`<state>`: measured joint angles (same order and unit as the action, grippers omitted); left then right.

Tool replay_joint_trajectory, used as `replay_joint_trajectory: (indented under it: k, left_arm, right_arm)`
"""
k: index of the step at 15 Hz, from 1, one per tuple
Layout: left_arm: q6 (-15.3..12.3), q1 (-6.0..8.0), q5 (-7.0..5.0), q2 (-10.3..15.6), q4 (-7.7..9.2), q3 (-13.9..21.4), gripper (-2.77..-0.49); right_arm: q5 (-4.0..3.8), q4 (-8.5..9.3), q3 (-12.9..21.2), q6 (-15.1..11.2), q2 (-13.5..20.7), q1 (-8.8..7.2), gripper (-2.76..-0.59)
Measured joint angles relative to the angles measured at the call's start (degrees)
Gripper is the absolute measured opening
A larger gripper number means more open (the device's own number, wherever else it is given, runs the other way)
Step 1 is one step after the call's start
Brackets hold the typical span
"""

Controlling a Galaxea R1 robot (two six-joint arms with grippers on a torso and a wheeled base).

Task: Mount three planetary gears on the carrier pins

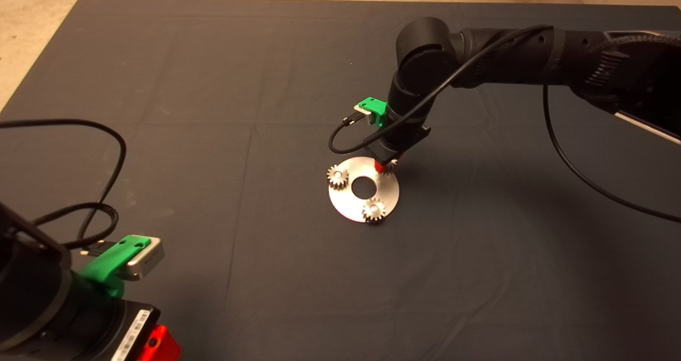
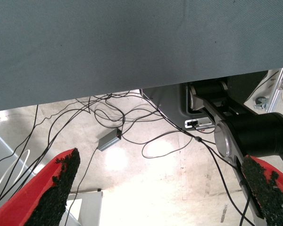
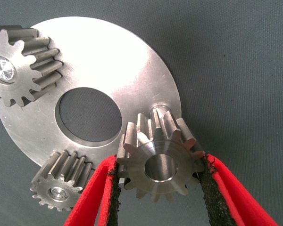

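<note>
The right gripper (image 3: 159,175) clamps the third planetary gear (image 3: 158,161) above the disc's (image 3: 108,61) free pin (image 3: 158,102); two gears already sit on theirs. Centre the bore over the pin and lower squarely. The left gripper (image 2: 160,188) waits, fingers spread, at the mat's (image 1: 213,84) near-left corner.

In the head view the right arm's wrist (image 1: 396,137) is covering the right gripper (image 1: 384,166) and most of the third gear (image 1: 392,164), so only a red tip and a few teeth are showing. In the right wrist view that gear (image 3: 160,162) is hiding its pin, leaving it unclear whether the gear is seated. The picture's edge is cutting off another gear (image 3: 19,66). The left gripper (image 1: 154,345) is lying partly outside the head view.
</note>
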<state>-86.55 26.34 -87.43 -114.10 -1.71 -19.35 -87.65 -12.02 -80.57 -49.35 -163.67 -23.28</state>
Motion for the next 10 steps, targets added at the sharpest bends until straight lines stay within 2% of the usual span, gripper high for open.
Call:
replay_joint_trajectory:
  k: [10]
  left_arm:
    - [0.1,0.00,0.00,0.0,0.00,0.0,-0.80]
  right_arm:
    - [-0.05,-0.66,0.0,0.0,0.0,0.24,-2.32]
